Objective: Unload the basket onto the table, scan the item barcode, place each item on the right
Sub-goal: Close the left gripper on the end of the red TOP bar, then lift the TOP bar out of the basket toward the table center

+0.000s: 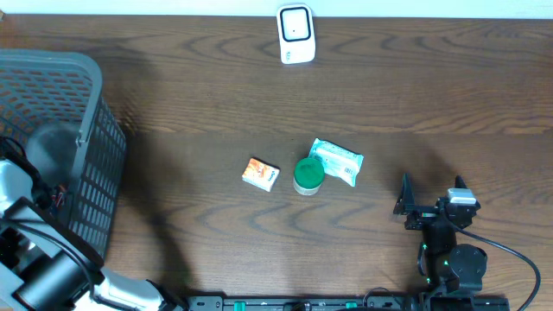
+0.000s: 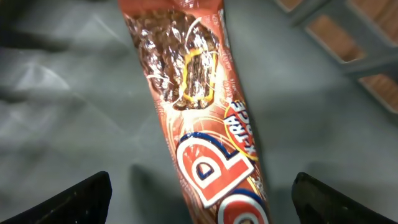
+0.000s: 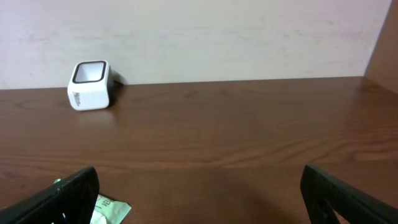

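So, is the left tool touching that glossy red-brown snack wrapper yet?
Apart. The left wrist view shows the left tool open, with bare grey surface between each finger and the glossy red-brown snack wrapper.

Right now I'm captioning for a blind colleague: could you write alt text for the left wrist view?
A red-brown chocolate snack wrapper lies on the grey basket floor, running top to bottom. The open left end effector hangs above it, dark fingers at both bottom corners.
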Robot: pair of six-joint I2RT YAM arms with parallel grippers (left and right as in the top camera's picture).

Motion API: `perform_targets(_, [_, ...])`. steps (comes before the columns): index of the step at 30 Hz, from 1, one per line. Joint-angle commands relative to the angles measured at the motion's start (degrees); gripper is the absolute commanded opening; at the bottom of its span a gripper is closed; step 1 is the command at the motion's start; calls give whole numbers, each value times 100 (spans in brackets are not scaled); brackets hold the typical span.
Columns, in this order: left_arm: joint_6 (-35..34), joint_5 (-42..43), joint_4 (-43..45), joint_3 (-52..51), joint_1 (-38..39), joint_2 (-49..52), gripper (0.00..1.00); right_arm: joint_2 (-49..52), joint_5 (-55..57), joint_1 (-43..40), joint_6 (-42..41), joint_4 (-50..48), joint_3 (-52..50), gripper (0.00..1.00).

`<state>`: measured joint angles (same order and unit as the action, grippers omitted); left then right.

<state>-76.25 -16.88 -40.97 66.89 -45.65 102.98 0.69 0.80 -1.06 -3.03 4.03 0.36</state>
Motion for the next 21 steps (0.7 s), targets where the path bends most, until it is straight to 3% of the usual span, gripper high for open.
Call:
perform_targets(1, [-55,-114,83,17,-4,229,93,-31,-46,-37,-76,26,-4,99])
perform_targets(8, [-50,87,74,17,-4,688,90,-31,-46,-37,-76,26,-4,99])
perform_targets(15, [-52,640,-219,13,-4,1043,40,-31,-44,-37,-74,26,-4,99])
perform_targets(21, [426,638,-229,57,-4,798,25,-31,-46,-35,-76,26,-4,99])
